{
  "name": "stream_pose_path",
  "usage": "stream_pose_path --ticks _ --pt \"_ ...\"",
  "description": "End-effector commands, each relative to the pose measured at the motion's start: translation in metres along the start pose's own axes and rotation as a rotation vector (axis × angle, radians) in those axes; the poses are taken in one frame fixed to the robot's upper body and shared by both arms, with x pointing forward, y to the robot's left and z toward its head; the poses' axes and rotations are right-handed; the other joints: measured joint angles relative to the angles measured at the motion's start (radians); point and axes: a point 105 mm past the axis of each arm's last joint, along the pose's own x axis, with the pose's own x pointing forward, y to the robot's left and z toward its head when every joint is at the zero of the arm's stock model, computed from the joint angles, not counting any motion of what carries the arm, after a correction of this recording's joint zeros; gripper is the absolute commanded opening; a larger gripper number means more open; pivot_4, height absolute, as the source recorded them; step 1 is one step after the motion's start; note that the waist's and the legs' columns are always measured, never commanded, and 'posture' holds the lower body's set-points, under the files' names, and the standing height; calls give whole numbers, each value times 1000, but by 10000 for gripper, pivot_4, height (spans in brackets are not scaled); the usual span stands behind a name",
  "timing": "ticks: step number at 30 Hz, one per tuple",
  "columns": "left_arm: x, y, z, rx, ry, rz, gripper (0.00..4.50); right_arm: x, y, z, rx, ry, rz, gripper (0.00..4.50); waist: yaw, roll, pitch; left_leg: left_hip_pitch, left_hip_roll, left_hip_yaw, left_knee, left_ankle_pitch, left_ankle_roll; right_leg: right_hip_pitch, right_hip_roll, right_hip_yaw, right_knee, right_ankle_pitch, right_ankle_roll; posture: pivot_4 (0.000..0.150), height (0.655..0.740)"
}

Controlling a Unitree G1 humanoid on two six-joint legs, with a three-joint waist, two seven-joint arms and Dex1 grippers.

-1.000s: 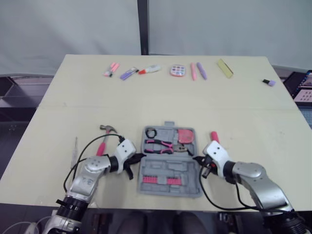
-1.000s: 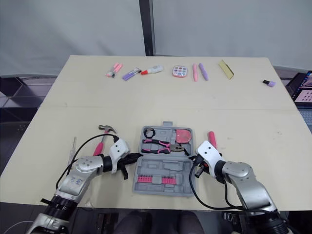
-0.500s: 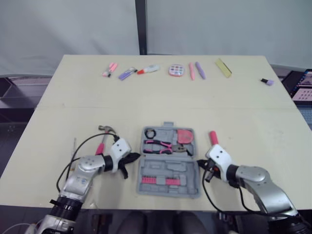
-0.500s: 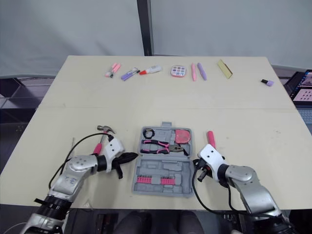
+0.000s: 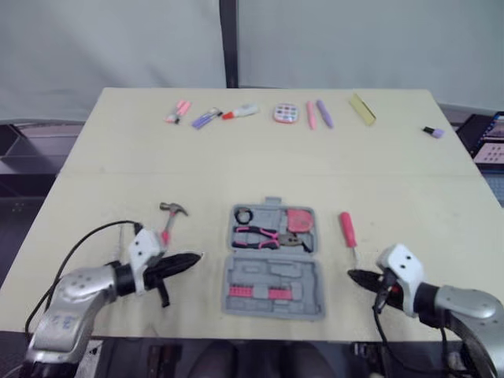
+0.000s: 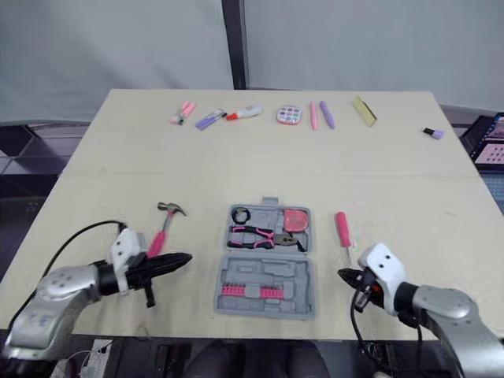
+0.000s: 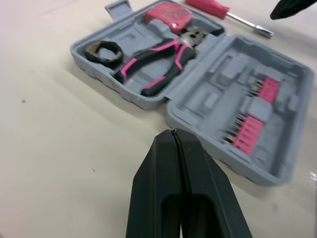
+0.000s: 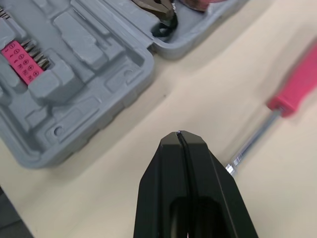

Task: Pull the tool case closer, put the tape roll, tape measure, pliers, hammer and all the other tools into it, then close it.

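On beige table, tool case, grey wall

**Case open, three tools out**

Grey tool case lies open flat, holding black tape roll, pink tape measure and pliers. Pink-handled hammer lies to its left, pink screwdriver to its right.

Left arm and right arm: silver-grey shells, white wrist blocks, loose black cables; 2 matte black tapered fingers each.
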Motion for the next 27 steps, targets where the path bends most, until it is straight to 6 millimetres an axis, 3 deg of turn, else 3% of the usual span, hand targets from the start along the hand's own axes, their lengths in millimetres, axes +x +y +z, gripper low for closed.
stream_pose_path --ticks 1,8,10,13,18,20,24,27 --pt "-14 -8 7 33 -49 30 494 -7 6 8 -26 -47 20 0 1 0 0 0 0 0 0 0 0 1 0 0 -2 0 0 1500 7134" --pt "-25 -34 -18 3 -28 61 494 -10 24 -12 53 4 89 0 11 0 0 0 0 0 0 0 1 4 0 0 -7 0 0 1500 7134" --pt "-24 -36 -20 -4 -22 50 0 -9 24 -14 65 9 89 5452 15 0 0 0 0 0 1 0 1 4 0 0 -8 0 0 1500 7134" --pt "-25 -35 -23 -28 -11 51 8151 -8 26 -15 80 16 111 18347 15 0 0 0 0 0 1 0 1 4 0 0 -9 0 0 1500 7134" --pt "-25 -35 -23 -27 -8 40 32895 -8 28 -18 79 23 130 43819 16 0 0 0 0 0 0 -1 1 4 0 0 -8 0 0 1500 7134" --pt "-25 -35 -23 -26 -12 40 43002 -8 29 -18 82 22 136 45000 17 0 0 0 0 0 0 -1 1 4 0 0 -9 0 0 1500 7134" --pt "-22 -31 -18 -11 -40 79 44073 -8 32 -12 44 -18 153 45000 19 0 0 0 0 0 0 -1 1 4 0 0 -9 0 0 1500 7134" --pt "-19 -28 -4 -101 -117 170 44073 -18 25 5 -50 -134 134 45000 21 0 0 0 0 0 0 -1 1 4 0 0 -8 0 0 1500 7134"
